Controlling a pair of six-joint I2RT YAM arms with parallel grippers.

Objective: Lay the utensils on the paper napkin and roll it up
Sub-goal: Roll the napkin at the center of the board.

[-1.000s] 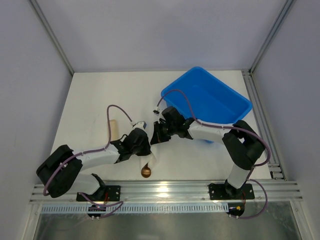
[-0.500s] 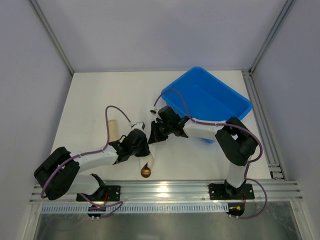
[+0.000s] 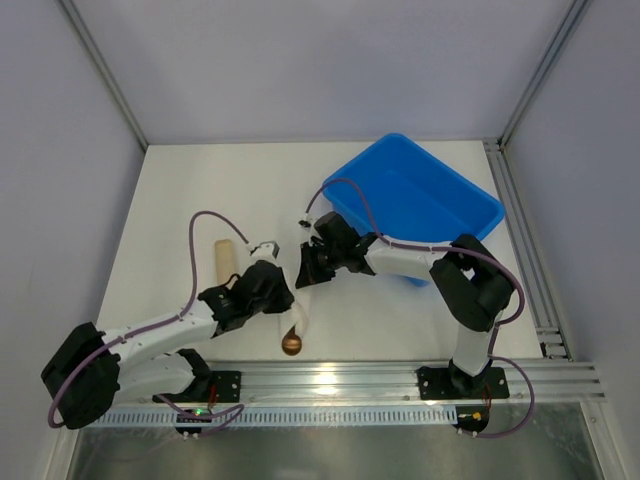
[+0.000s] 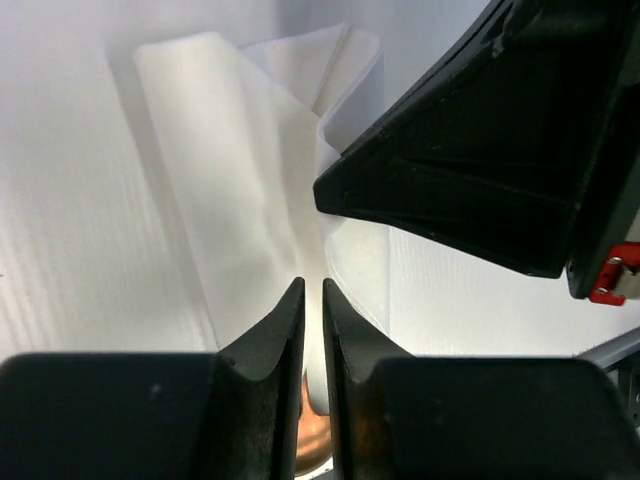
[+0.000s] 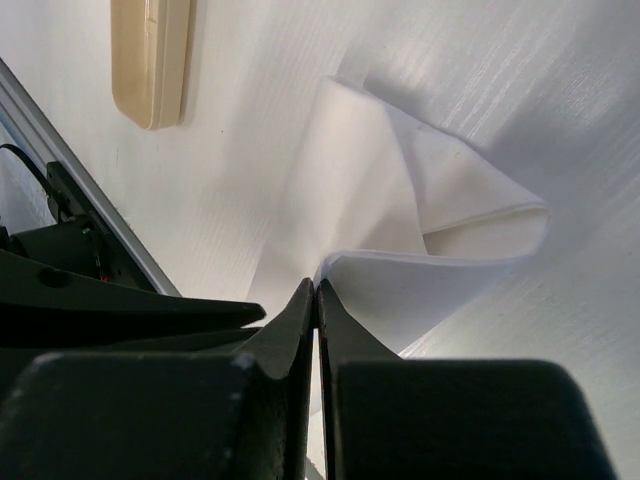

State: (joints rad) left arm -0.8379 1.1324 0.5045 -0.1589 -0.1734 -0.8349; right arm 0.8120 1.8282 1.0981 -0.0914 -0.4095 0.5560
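The paper napkin point(image 4: 240, 190) lies on the tabletop point(image 3: 200, 190) between my two arms, folded over into a loose, part-formed roll. Its long axis runs from the near edge away from my bases. The spoon point(image 3: 291, 343) lies along that axis, and its round bowl sticks out of the roll's near end. The fork is not visible; I cannot tell whether it is inside the folds.

My left gripper point(image 4: 312, 292) is at the roll's left flank, near the spoon end. It is closed to a narrow slit, with nothing in the slit. My right gripper point(image 5: 314, 290) is at the far end. Its jaws are pressed together on the edge of the upper layer, which curls up off the tabletop. The two grippers are just beside each other, and both are at the paper.

Judgement: the next turn should go across the long axis, so neither gripper should pull along it. Otherwise the spoon may slide out.

The tan shallow box lies well to the left. The blue bin point(image 3: 420, 195) sits to the right.
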